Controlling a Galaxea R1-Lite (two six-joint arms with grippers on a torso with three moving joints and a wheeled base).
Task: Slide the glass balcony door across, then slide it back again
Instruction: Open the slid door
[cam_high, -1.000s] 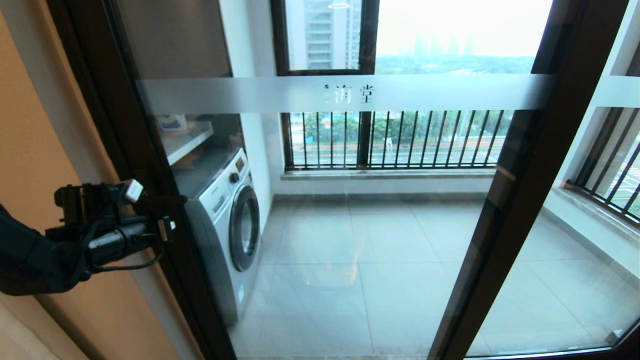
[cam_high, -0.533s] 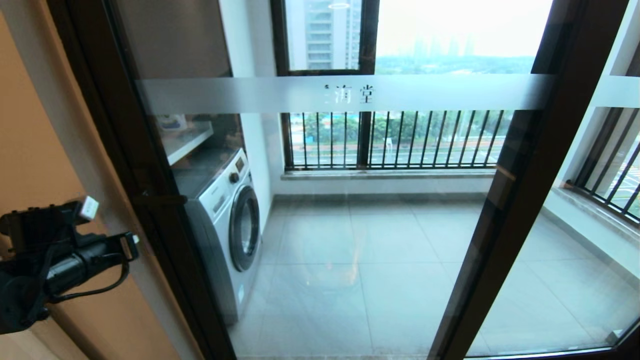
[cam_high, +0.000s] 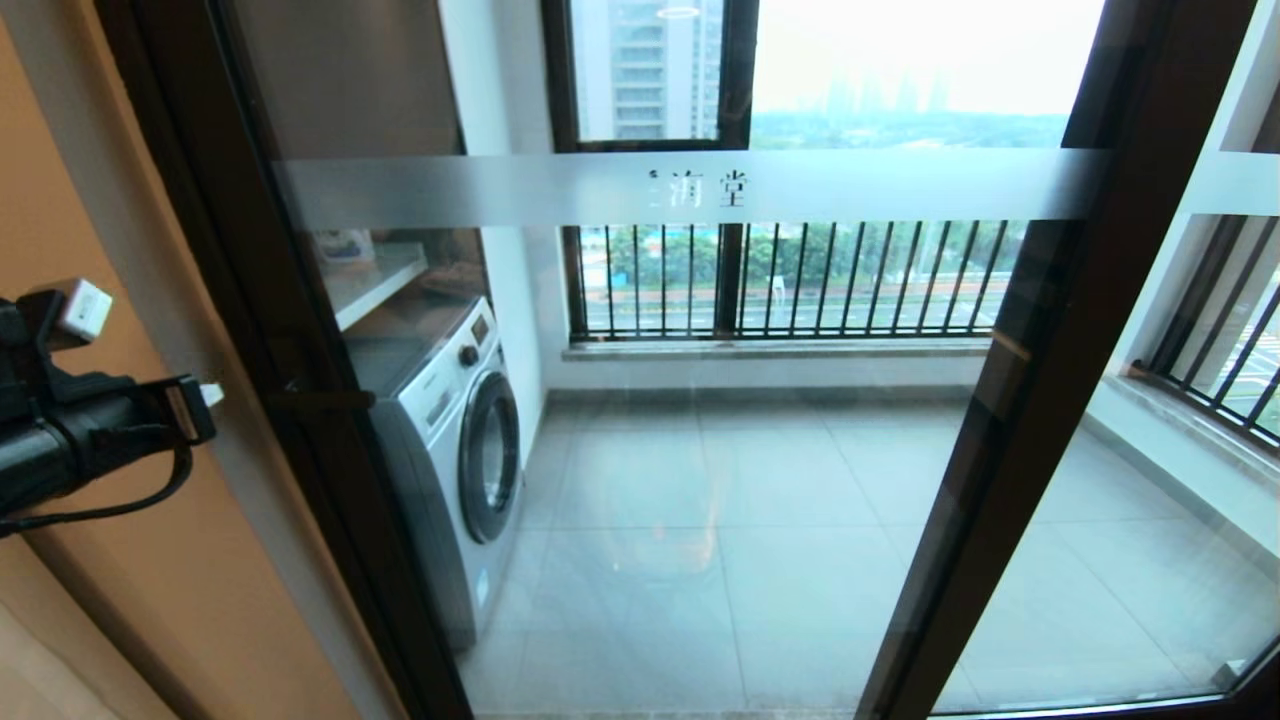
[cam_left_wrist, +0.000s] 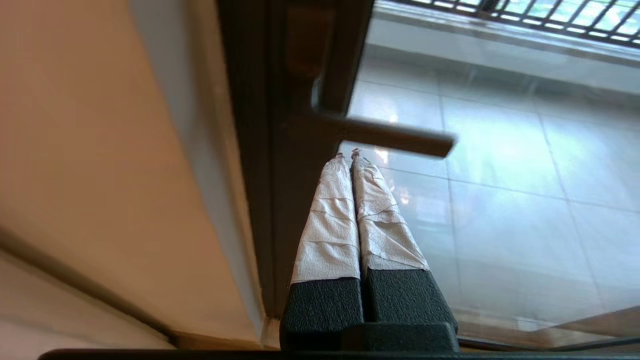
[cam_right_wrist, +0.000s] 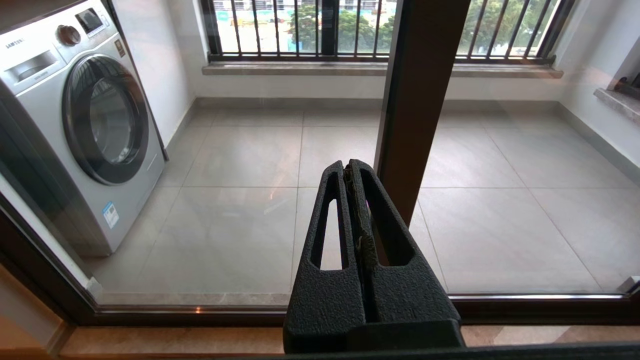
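Note:
The glass balcony door (cam_high: 750, 480) fills the head view, its frosted band with two characters (cam_high: 710, 187) across the top. Its dark brown left stile (cam_high: 300, 330) stands against the jamb and carries a lever handle (cam_high: 322, 400). My left arm (cam_high: 70, 440) hangs at the far left, apart from the door. In the left wrist view my left gripper (cam_left_wrist: 348, 157) is shut and empty, its taped fingertips (cam_left_wrist: 332, 200) pointing up at the handle (cam_left_wrist: 390, 137). My right gripper (cam_right_wrist: 348, 165) is shut and empty, low before the glass near the door's right stile (cam_right_wrist: 420, 90).
An orange wall (cam_high: 100, 250) borders the door on the left. Behind the glass stand a washing machine (cam_high: 450, 440), a tiled balcony floor and the black-framed outer window with railing bars (cam_high: 790, 280). A second glass panel with a plain band (cam_high: 1230, 185) lies at the right.
My left arm has drawn back from the handle to the left, dipping and then rising. The door has not moved.

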